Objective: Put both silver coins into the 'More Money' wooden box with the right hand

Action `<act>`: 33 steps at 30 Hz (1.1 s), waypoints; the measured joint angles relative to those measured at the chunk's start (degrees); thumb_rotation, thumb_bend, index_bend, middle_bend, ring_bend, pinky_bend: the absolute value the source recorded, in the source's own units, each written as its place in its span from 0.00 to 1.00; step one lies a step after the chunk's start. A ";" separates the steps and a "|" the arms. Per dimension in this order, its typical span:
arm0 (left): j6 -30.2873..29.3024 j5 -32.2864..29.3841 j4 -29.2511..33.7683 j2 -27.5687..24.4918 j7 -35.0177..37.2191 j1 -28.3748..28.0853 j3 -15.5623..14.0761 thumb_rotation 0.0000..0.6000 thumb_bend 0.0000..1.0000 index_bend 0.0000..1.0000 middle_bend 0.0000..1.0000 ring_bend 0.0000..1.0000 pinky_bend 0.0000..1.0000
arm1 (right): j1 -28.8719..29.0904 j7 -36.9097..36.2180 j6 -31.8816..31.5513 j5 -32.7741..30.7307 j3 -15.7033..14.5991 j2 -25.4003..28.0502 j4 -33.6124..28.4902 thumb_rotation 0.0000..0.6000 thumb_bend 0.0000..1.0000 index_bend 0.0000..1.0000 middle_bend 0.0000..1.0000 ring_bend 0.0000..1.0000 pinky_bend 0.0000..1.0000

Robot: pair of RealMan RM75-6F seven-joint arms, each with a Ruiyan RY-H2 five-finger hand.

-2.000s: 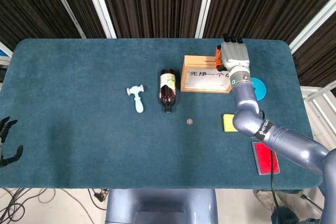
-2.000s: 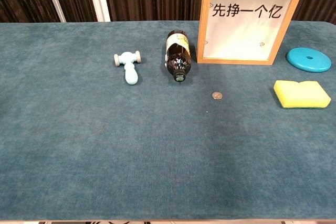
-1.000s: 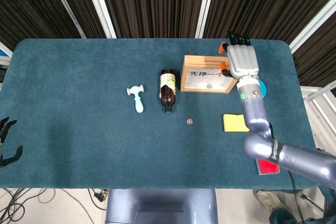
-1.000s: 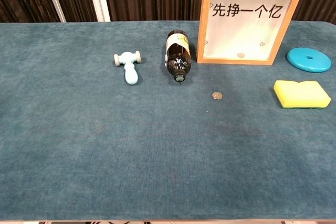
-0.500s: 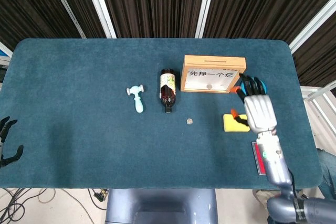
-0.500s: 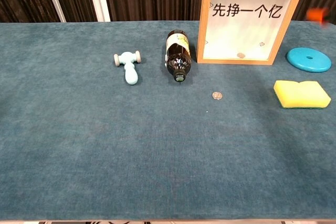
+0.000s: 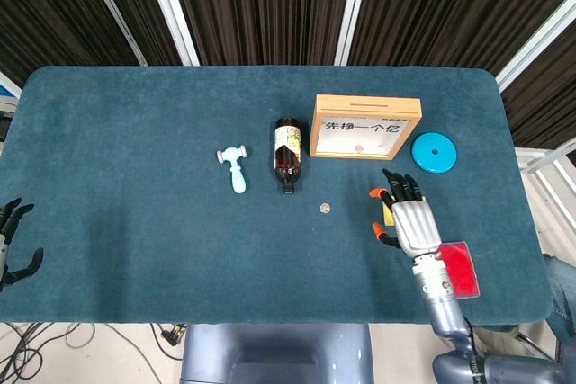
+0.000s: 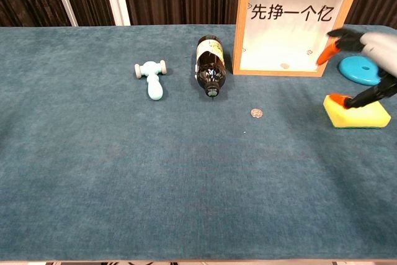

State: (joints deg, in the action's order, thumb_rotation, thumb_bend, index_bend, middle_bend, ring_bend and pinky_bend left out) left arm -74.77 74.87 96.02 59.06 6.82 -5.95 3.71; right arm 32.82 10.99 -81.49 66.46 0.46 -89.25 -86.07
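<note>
Room: dark vertical slatted panels with pale uprights stand behind the far edge.
Tabletop [image 7: 135, 222]: teal cloth surface; both cameras look down onto it.
Wooden box [image 8: 291, 23]: marked 'More Money', upright at far right; one silver coin [image 8: 285, 65] shows behind its clear front, low down.
Brown bottle [image 7: 287, 155]: lying just left of the box.
Right hand [image 7: 410, 222]: hovers over the yellow sponge [image 8: 356, 113], fingers spread, holding nothing.
Left hand [image 7: 11, 240]: at the near left edge, fingers apart, empty.
Loose coin [image 8: 256, 113]: flat on the cloth, near side of the box, well left of the right hand.
Progress: judged half done; one coin boxed, the loose one not yet picked up.
</note>
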 measured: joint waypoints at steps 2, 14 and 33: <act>0.22 -0.15 0.02 -0.08 0.11 -0.06 -0.01 1.00 0.40 0.14 0.00 0.00 0.02 | -0.36 -0.19 1.37 0.17 0.69 -1.66 1.75 1.00 0.38 0.32 0.01 0.00 0.00; 0.56 -0.92 0.43 -0.33 0.14 -0.05 0.02 1.00 0.40 0.14 0.00 0.00 0.02 | 0.30 -2.40 9.07 0.40 5.44 -9.01 12.21 1.00 0.38 0.36 0.01 0.00 0.00; 0.86 -2.05 0.85 -0.41 -0.92 -0.11 0.10 1.00 0.40 0.14 0.00 0.00 0.02 | 1.54 -2.84 16.79 0.64 9.27 -13.75 19.83 1.00 0.39 0.39 0.01 0.00 0.00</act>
State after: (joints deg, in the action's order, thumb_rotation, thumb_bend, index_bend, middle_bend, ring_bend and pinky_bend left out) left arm -73.91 72.83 96.87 58.65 5.89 -6.06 3.81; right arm 34.35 8.14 -64.70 67.10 9.74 -103.00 -66.24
